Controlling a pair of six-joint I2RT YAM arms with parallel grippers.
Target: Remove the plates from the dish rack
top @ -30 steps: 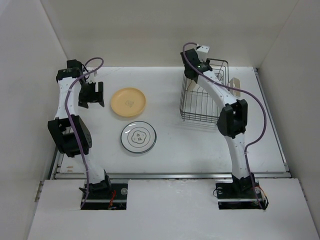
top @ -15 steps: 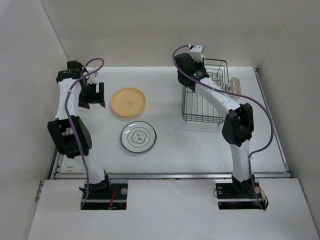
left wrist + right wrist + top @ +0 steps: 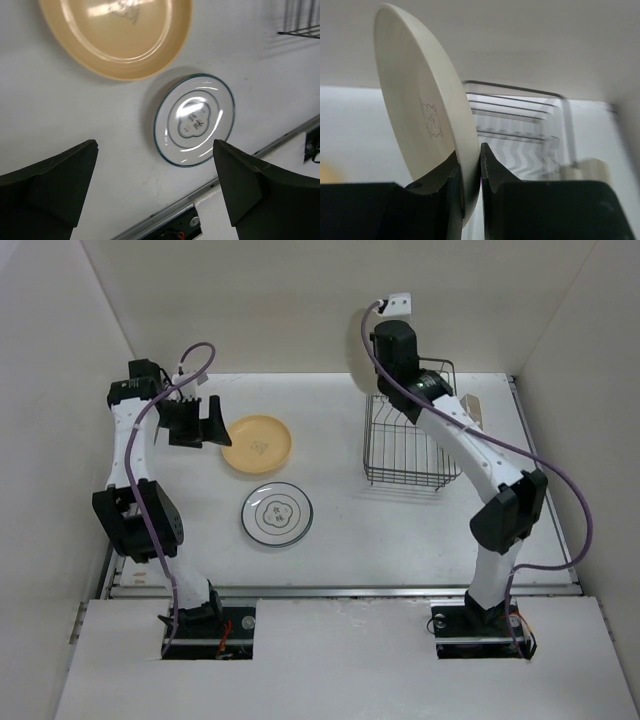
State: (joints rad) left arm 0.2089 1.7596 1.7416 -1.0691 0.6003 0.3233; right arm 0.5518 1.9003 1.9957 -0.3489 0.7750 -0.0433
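Note:
My right gripper (image 3: 470,167) is shut on the lower rim of the cream plate (image 3: 420,110) and holds it on edge, up in the air. In the top view this gripper (image 3: 372,355) and the plate (image 3: 357,350) are above the far left corner of the black wire dish rack (image 3: 410,440). The yellow-orange plate (image 3: 257,445) and the white plate with the thin dark ring (image 3: 276,514) lie flat on the table to the left. My left gripper (image 3: 207,421) is open and empty beside the yellow-orange plate. The teal-rimmed plate is the white one.
The cream cutlery holder (image 3: 470,410) hangs on the rack's right side. White walls close in the table at the back and on both sides. In the left wrist view the open gripper (image 3: 155,145) hovers over the two plates (image 3: 115,35) (image 3: 194,119) near the table's front rail.
My right gripper has lifted the cream plate up out of the rack and slightly left. My left gripper has swung right towards the yellow-orange plate.

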